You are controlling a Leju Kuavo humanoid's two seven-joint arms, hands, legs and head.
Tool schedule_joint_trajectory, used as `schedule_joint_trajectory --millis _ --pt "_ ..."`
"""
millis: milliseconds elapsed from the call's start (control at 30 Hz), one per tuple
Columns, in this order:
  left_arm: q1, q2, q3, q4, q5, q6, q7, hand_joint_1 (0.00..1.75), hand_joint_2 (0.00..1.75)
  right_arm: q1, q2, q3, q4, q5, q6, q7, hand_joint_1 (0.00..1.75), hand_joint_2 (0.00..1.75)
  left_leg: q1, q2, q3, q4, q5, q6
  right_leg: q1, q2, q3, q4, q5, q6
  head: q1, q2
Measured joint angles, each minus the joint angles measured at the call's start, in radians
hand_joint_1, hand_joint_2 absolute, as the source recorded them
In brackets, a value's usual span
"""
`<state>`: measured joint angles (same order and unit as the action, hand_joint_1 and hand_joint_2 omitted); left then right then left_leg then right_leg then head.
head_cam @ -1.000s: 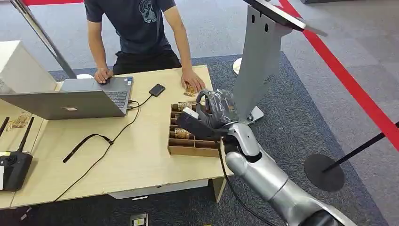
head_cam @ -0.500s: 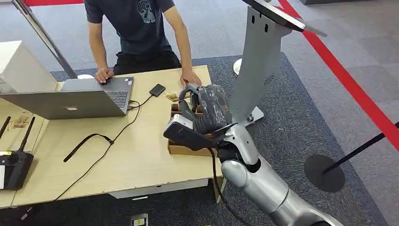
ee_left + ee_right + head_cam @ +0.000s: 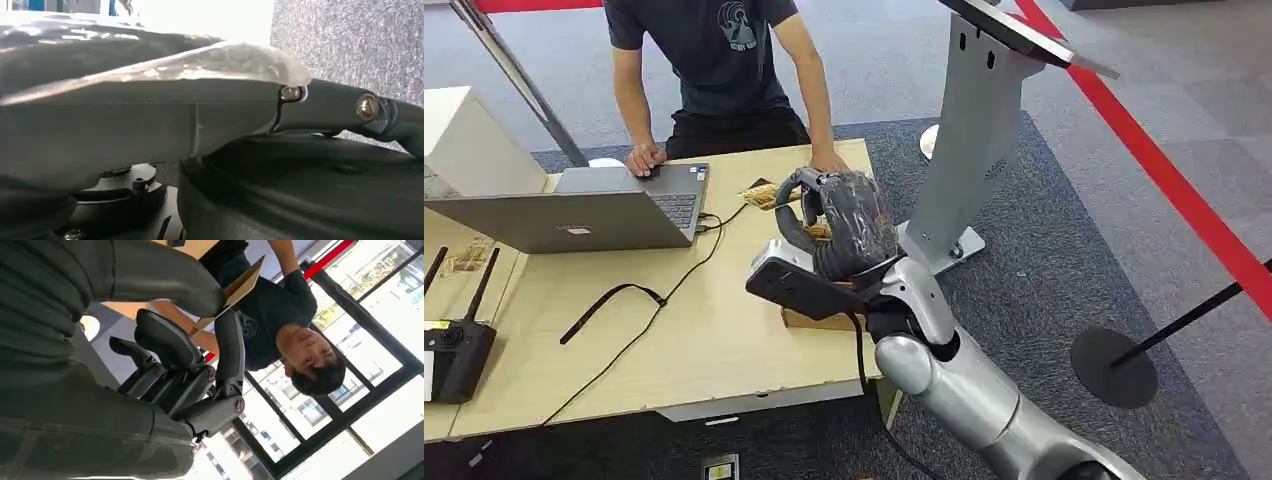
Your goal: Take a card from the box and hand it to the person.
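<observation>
Item: my right hand [image 3: 829, 225], raised above the table [image 3: 724, 330], pinching a card [image 3: 759, 193] between thumb and a finger; the card juts toward the person [image 3: 714, 60] sitting at the far edge. In the right wrist view the same card [image 3: 240, 282] sits nipped against the thumb. Item: box [image 3: 809, 318], at the table's right side, largely hidden under my hand. Item: laptop [image 3: 574, 215], open, on the left. Item: left hand [image 3: 200, 125], state I cannot tell.
</observation>
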<state>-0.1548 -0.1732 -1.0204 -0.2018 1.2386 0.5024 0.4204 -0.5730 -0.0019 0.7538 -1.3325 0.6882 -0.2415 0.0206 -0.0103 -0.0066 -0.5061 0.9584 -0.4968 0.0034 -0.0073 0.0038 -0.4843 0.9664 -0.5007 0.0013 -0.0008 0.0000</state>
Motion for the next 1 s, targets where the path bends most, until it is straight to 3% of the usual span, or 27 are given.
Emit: schedule_joint_trajectory --millis 167,667,1000 --pt "-0.003 -0.003 0.000 0.000 -0.008 0.006 0.012 0.00 1.75 -0.011 0.013 0.015 0.015 0.002 -0.001 0.002 1.75 1.75 0.000 0.000 0.000 0.000 0.000 0.000 0.000 0.000 0.000 0.000 0.000 0.000 0.000 0.000" --pt "-0.008 -0.007 -0.002 0.007 -0.016 0.007 0.025 0.00 1.75 -0.051 0.020 0.059 0.072 0.087 0.010 0.199 1.75 1.75 0.000 0.000 0.000 0.000 0.000 0.000 0.000 0.000 0.000 0.000 0.000 0.000 0.000 0.000" --pt "-0.008 -0.007 -0.002 0.009 -0.010 0.004 0.024 0.00 1.75 -0.053 0.001 0.066 0.118 0.085 0.027 0.257 1.75 1.75 0.000 0.000 0.000 0.000 0.000 0.000 0.000 0.000 0.000 0.000 0.000 0.000 0.000 0.000"
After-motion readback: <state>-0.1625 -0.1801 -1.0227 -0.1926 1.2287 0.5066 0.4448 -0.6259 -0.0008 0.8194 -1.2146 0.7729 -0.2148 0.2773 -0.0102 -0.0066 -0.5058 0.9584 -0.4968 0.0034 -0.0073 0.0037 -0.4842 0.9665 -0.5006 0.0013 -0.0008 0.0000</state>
